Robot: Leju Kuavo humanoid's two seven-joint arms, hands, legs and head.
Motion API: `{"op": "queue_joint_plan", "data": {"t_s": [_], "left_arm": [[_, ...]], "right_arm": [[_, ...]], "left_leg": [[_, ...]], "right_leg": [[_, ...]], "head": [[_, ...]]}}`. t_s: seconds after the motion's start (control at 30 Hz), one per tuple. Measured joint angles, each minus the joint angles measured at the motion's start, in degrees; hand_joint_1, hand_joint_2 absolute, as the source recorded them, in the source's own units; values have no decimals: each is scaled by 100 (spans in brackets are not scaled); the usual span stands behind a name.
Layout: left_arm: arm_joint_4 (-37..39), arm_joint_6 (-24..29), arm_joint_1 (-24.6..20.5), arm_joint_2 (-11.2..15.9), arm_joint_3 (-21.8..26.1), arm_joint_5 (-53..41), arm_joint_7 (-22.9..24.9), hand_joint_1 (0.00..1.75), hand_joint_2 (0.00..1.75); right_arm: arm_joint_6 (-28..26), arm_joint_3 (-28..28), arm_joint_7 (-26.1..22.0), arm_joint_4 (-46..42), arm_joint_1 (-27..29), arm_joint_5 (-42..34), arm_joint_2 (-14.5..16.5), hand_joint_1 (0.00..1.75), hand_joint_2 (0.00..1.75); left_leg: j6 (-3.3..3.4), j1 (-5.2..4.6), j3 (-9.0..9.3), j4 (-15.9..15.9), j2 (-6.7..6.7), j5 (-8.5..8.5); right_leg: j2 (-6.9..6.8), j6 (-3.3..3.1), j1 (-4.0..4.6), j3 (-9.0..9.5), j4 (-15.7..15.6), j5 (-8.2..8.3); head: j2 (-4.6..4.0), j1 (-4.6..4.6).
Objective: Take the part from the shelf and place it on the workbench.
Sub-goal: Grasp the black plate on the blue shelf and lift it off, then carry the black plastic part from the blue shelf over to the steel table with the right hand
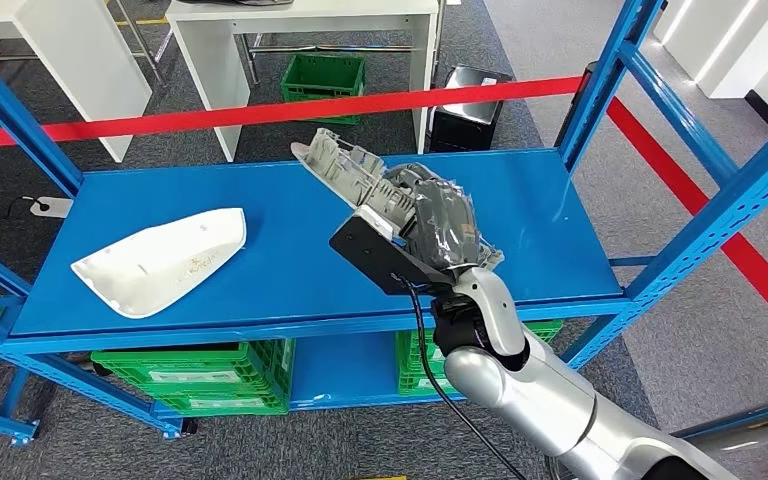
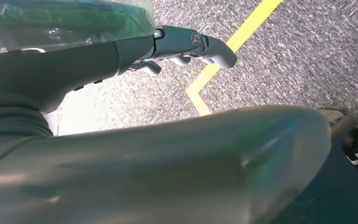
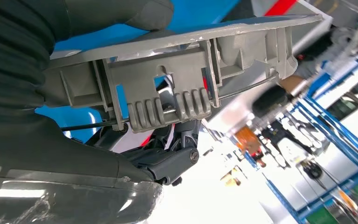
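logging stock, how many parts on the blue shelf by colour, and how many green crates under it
grey part, held in the right hand: 1
white part, lying on the top shelf: 1
green crates under it: 4
total: 6

Grey ribbed matt plastic part (image 1: 345, 168); glossy white plastic cover (image 1: 160, 262); smooth blue painted-metal shelf (image 1: 290, 290).

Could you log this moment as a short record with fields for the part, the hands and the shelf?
held part: grey ribbed part, lifted above the shelf
right hand: right hand grips the part's near end
left hand: left hand holds nothing, fingers apart, over carpet
shelf: blue shelf
also on shelf: white cover, lying flat
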Motion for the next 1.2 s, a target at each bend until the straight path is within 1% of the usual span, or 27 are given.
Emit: {"op": "queue_joint_plan", "data": {"t_s": [0.33,0.67,1.0,1.2], "left_arm": [[0,32,17,0,2,76,-51,0,175],[0,84,32,0,2,131,-54,0,175],[0,95,33,0,3,177,-113,0,175],[0,95,33,0,4,178,-112,0,175]], "right_arm": [[-99,-68,53,-865,100,408,-184,175,175],[-198,-78,-16,-1521,162,771,-266,175,175],[-329,19,-243,-2086,229,746,-286,175,175],[-404,134,-581,-2392,245,327,-287,175,175]], "left_leg": [[1,0,-14,0,0,0],[1,0,-19,0,0,-1],[2,0,-21,0,0,-1],[2,0,-20,0,0,-1]], "right_leg": [[-1,0,0,-13,0,0],[-1,0,0,-18,0,0],[-1,0,0,-18,0,0],[-2,0,0,-18,0,0]], "head": [[0,0],[0,-1],[0,0],[0,0]]}}
